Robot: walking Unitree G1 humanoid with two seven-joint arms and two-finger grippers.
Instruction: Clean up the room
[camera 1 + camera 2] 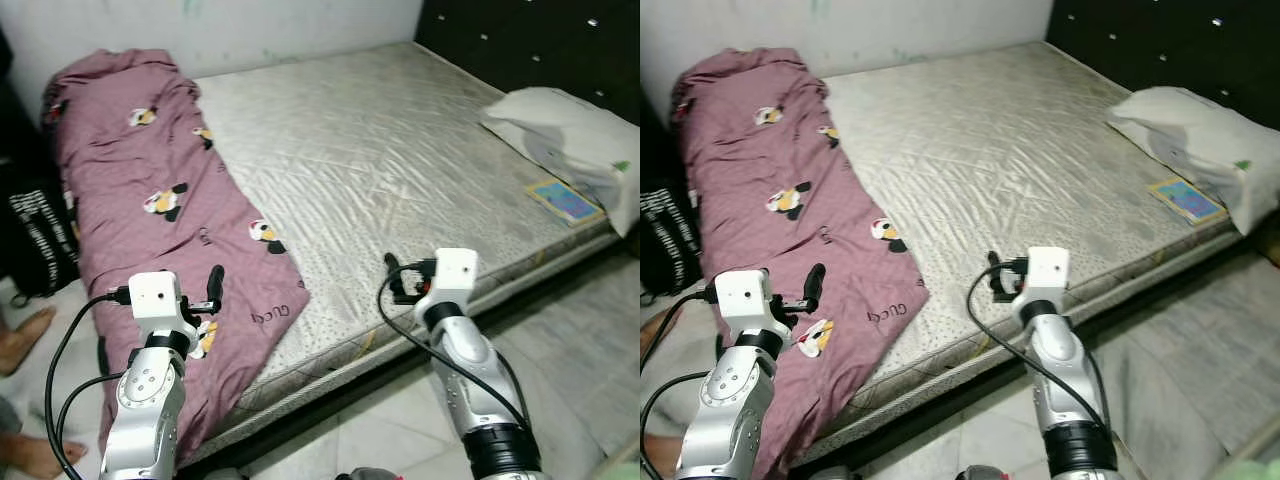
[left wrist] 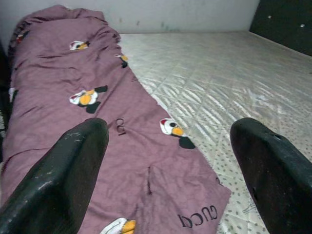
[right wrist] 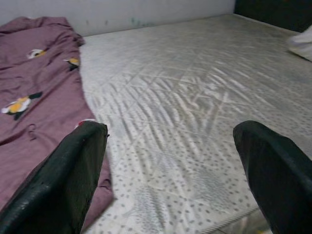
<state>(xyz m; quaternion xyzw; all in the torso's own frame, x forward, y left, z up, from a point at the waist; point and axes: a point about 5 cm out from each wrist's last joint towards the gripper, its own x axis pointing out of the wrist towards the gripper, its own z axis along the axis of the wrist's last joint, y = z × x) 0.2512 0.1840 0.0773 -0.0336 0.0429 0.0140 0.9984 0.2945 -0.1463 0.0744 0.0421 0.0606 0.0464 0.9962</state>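
A: What is on the far left?

B: A black bag with white writing stands on the floor beside the bed. A person's bare foot rests on the pale tiled floor near it.

A: And on the bed?

B: A purple blanket with cartoon penguin pictures lies along the left side of the bare grey quilted mattress. It runs from the white wall down to the near edge, and its lower end hangs over that edge.

A: Where is the left gripper?

B: It is held up over the near end of the purple blanket. Its jaws are wide apart, with nothing between them. It is not touching the blanket.

A: And the right gripper?

B: It is held up at the near edge of the mattress, just right of the blanket's corner. Its jaws are wide apart too, and hold nothing.

A: What is on the right?

B: A white pillow lies at the head of the bed, by the dark padded headboard. A flat blue and yellow book lies on the mattress just beside the pillow.
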